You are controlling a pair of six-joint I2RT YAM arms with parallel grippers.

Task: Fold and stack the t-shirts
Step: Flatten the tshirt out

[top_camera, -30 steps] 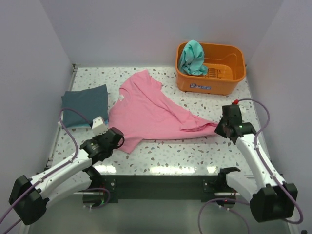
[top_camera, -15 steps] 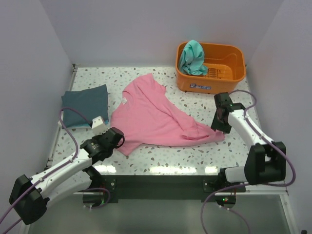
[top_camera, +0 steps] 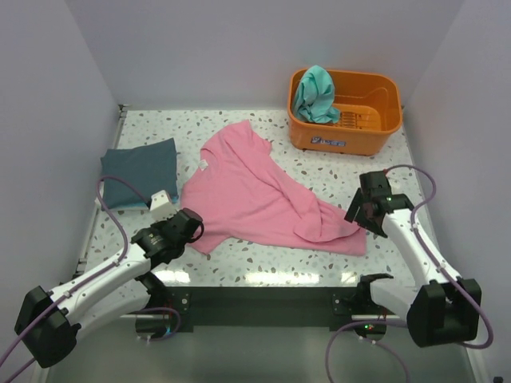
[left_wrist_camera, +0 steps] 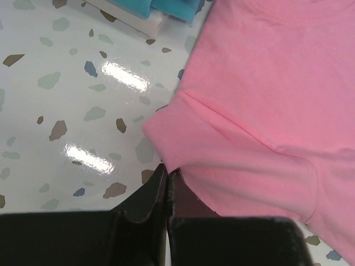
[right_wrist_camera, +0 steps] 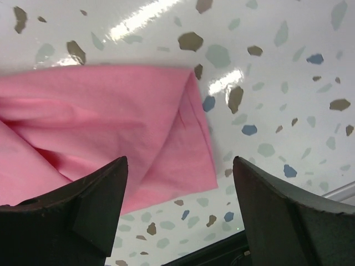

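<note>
Orange basket (top_camera: 367, 136), teal t-shirt (top_camera: 315, 92): overhead only

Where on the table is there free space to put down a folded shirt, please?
Bare table lies at the back, between the blue-grey t-shirt and the orange basket, and in front of the basket, right of the pink t-shirt. Crowded at the left gripper, between both shirts.

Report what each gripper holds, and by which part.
Left gripper pinches the pink shirt by the hem of its sleeve. Right gripper is open above the shirt's bottom corner, holding nothing.
</note>
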